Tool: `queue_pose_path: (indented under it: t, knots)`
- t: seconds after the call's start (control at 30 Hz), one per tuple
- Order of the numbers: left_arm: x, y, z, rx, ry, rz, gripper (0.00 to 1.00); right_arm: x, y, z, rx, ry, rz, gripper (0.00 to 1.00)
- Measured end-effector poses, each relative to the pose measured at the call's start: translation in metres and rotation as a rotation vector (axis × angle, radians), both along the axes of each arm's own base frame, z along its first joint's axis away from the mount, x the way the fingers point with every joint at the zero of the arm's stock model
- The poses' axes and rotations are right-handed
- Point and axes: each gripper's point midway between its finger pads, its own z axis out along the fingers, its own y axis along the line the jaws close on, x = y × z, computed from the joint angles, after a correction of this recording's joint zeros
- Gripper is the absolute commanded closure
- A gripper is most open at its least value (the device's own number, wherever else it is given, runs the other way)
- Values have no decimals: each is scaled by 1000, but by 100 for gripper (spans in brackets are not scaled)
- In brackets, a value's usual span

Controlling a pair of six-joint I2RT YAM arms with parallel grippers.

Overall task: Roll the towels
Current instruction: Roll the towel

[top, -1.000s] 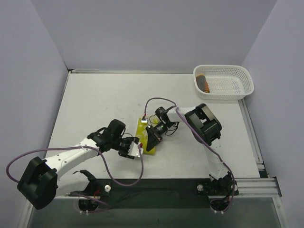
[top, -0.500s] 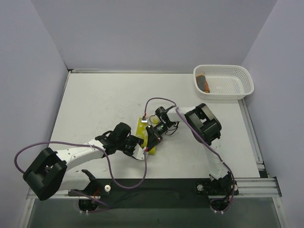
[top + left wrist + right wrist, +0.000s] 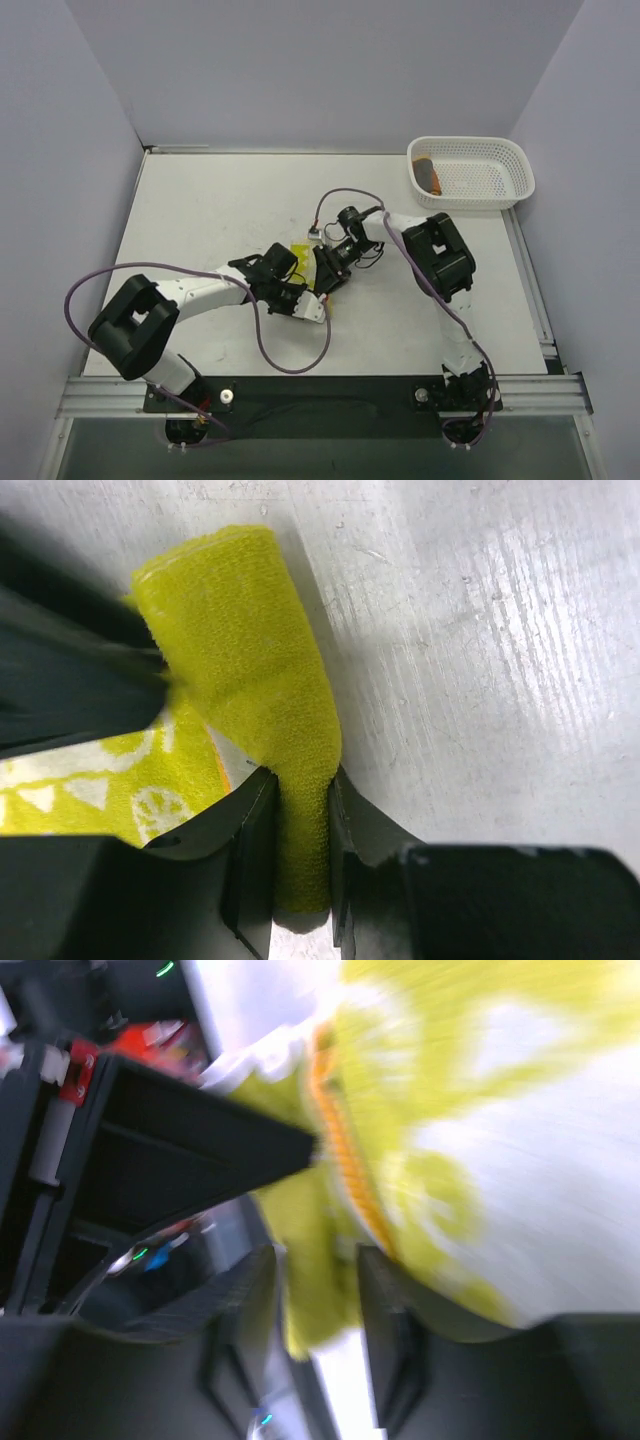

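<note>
The yellow towel (image 3: 300,254) with white prints lies mid-table, mostly hidden under both grippers. My left gripper (image 3: 303,300) is shut on a folded yellow edge of it (image 3: 270,720); the fold runs between the pads. My right gripper (image 3: 328,280) is opening around the same towel (image 3: 330,1250) from the far side; that view is blurred. The two grippers sit almost touching. The orange towel (image 3: 429,175) lies rolled in the basket's left end.
A white mesh basket (image 3: 492,187) stands at the back right corner. The table's right edge has a metal rail (image 3: 530,290). Purple cables loop round both arms near the towel.
My left gripper has moved right and away from me to meet the towel's near end. My right gripper has drawn back towards the far side. The flat towel has bunched up, less of it showing.
</note>
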Motion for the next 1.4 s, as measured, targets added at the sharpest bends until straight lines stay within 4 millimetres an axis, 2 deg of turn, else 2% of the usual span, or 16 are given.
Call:
queue_pose_path:
  t: [0.1, 0.17, 0.27, 0.33, 0.4, 0.53, 0.67, 0.77, 0.83, 0.9, 1.03, 1.13, 1.2, 1.4]
  knots:
    - [-1, -1, 0, 37, 92, 24, 91, 42, -15, 6, -45, -133, -79, 50]
    - [-1, -2, 1, 57, 156, 42, 91, 68, -30, 17, -68, -223, -142, 50]
    - [2, -2, 1, 84, 280, 82, 91, 100, -58, 48, -93, -360, -239, 50]
    - [4, -3, 1, 95, 398, 124, 91, 111, -73, 73, -91, -449, -288, 50]
    - [7, -3, 1, 100, 505, 164, 89, 112, -86, 95, -88, -526, -321, 51]
    - [13, -2, 0, 111, 757, 260, 86, 91, -105, 128, -83, -645, -342, 55]
    - [17, -2, -1, 131, 976, 343, 85, 58, -118, 145, -80, -727, -345, 58]
    - [20, -1, -1, 150, 1116, 403, 84, 30, -125, 147, -96, -776, -328, 58]
    - [21, 1, -1, 162, 1186, 433, 81, 14, -123, 145, -111, -822, -282, 58]
    - [22, 2, -1, 177, 1245, 462, 80, -3, -113, 143, -117, -870, -194, 56]
    - [22, 6, -1, 207, 1308, 501, 78, -21, -92, 131, -144, -932, -19, 50]
    - [23, 7, -2, 227, 1334, 520, 78, -21, -76, 118, -202, -993, 100, 44]
    - [23, 7, -2, 241, 1354, 531, 77, -20, -57, 106, -233, -1041, 184, 38]
    - [24, 7, -2, 250, 1368, 536, 74, -19, -13, 62, -308, -1191, 375, 37]
